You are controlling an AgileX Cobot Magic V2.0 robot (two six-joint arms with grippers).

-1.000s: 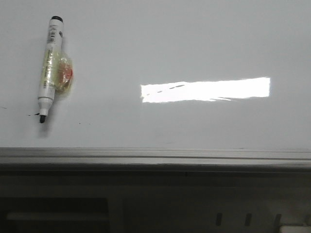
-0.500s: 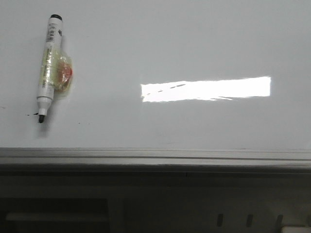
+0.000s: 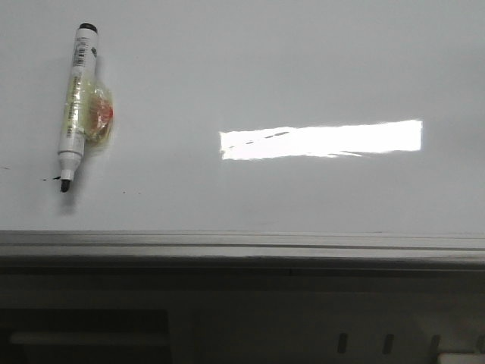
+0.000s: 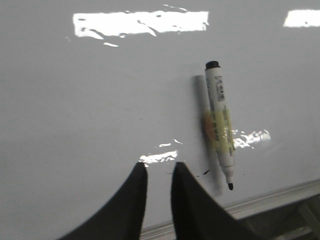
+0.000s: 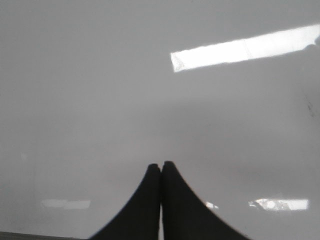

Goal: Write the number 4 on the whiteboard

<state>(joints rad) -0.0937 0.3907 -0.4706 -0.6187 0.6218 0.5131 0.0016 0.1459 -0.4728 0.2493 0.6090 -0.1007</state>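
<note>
The whiteboard (image 3: 288,68) is a glossy pale grey board with a bright rectangular light reflection and a grey edge rail. No number 4 shows on it; only tiny black specks near the marker tip. An uncapped white marker (image 3: 76,102) with a yellowish wrap lies on the board at the left, tip towards the rail; it also shows in the left wrist view (image 4: 220,125). My left gripper (image 4: 159,165) is open and empty, above the board beside the marker tip. My right gripper (image 5: 161,165) is shut and empty over bare board (image 5: 100,75). Neither gripper shows in the front view.
The grey metal edge rail (image 3: 242,244) runs along the board's near side, with a dark area below it. The rail also shows in the left wrist view (image 4: 270,197).
</note>
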